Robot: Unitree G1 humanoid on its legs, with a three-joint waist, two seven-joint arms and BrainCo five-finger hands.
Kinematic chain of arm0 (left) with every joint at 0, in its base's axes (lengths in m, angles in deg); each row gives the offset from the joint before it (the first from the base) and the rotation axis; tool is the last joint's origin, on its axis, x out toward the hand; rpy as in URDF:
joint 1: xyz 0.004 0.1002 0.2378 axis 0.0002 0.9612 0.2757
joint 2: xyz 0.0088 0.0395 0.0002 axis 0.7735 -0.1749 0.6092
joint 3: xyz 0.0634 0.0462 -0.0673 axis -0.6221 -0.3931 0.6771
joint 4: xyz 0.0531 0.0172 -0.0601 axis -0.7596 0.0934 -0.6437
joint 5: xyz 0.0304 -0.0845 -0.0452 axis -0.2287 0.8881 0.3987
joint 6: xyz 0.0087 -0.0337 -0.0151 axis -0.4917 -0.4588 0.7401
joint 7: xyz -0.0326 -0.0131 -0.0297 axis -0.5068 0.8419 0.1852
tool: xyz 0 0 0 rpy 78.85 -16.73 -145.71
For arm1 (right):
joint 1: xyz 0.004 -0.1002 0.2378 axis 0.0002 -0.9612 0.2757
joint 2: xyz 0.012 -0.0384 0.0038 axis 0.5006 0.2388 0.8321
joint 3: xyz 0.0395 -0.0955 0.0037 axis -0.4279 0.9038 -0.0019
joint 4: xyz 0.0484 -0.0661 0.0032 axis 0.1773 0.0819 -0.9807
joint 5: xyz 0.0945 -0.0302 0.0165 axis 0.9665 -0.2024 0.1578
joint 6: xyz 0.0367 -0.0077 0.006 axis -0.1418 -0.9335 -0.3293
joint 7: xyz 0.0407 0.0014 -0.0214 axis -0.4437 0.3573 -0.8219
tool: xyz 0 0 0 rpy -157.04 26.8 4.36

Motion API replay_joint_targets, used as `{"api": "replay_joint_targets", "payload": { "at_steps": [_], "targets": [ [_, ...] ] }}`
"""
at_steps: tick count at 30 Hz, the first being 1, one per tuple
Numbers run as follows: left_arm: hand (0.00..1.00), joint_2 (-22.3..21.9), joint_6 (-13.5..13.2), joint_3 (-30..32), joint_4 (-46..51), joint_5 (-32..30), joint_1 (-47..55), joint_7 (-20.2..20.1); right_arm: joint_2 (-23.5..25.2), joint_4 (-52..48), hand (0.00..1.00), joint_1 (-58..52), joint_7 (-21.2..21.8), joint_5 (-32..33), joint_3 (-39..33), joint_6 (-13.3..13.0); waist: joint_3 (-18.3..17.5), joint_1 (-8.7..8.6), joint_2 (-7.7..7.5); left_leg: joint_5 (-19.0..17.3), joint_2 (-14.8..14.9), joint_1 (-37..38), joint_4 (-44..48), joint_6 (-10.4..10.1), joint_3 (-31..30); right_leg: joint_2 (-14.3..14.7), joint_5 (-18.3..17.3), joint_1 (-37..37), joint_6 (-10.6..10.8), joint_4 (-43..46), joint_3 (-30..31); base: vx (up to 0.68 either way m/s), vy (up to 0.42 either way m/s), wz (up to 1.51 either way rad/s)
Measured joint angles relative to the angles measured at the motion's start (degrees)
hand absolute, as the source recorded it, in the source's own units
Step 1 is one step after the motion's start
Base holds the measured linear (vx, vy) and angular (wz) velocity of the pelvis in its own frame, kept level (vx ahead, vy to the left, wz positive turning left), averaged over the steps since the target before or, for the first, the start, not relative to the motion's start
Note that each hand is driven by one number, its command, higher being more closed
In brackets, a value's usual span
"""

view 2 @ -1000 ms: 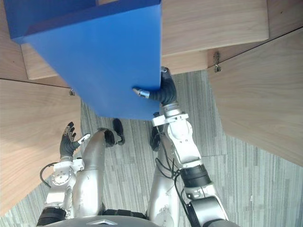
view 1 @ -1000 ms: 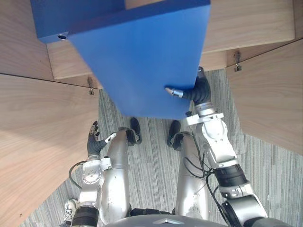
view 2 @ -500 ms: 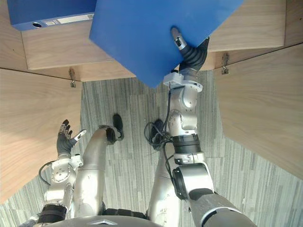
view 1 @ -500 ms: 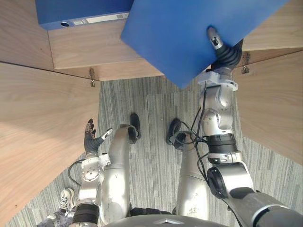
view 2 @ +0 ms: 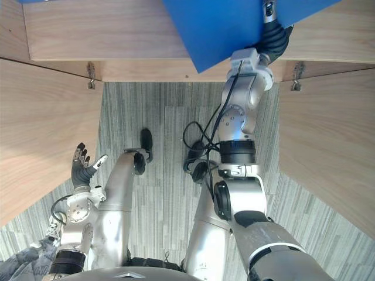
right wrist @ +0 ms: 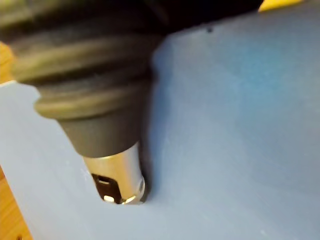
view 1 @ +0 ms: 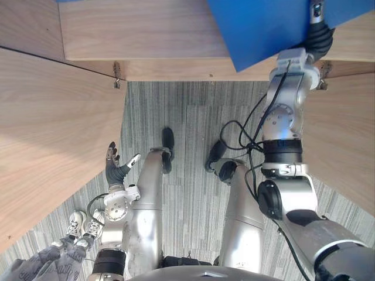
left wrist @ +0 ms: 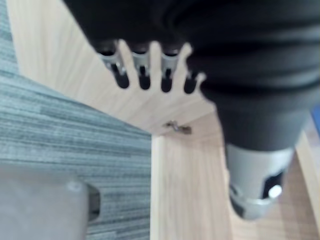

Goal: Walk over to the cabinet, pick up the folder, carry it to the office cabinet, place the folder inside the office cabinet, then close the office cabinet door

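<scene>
Right hand [view 1: 318,35] pinching blue folder [view 1: 258,29] up at the cabinet.
Thumb is lying flat on the folder's near face, and the folder is spreading up and to the left of the hand, over the wooden shelf panel [view 1: 146,29]. Left hand [view 1: 114,168] is hanging low with fingers spread and relaxed, holding nothing, just beside the open wooden door [view 1: 53,134].
</scene>
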Motion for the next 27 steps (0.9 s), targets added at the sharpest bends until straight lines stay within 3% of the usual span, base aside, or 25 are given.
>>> {"api": "replay_joint_targets", "payload": {
  "at_steps": [17,22,27],
  "targets": [
    [0.0,-1.6,-0.5,-1.1,2.2,1.2,0.0,2.3,-5.6,4.5,1.0,9.9,-5.7,10.4,-3.9,-3.2,-0.2,0.03,-0.03,3.8,-0.8,-3.9,-3.2,-1.8,-2.9,-0.4,0.0,-3.4,-1.4,0.1,-3.1,-0.04,-0.028,0.09],
    [0.0,-1.9,-0.5,-1.0,2.3,1.3,0.0,2.6,-6.1,4.5,1.0,12.3,-6.9,10.9,-4.4,-3.9,-0.2,-0.24,-0.02,4.7,-0.8,-5.1,-3.4,-2.2,-3.5,-0.3,0.0,-4.7,-1.6,0.6,-3.5,-0.04,-0.013,0.04],
    [0.0,-2.1,-0.6,-1.0,4.6,1.8,0.0,2.7,-6.8,4.8,1.0,12.3,-7.1,12.7,-4.8,-4.1,-0.2,0.01,-0.03,4.9,-0.9,-5.8,-2.7,-2.5,-4.5,-0.5,-0.8,-5.0,-3.0,2.1,-4.3,-0.03,-0.016,0.11]
  ]
}}
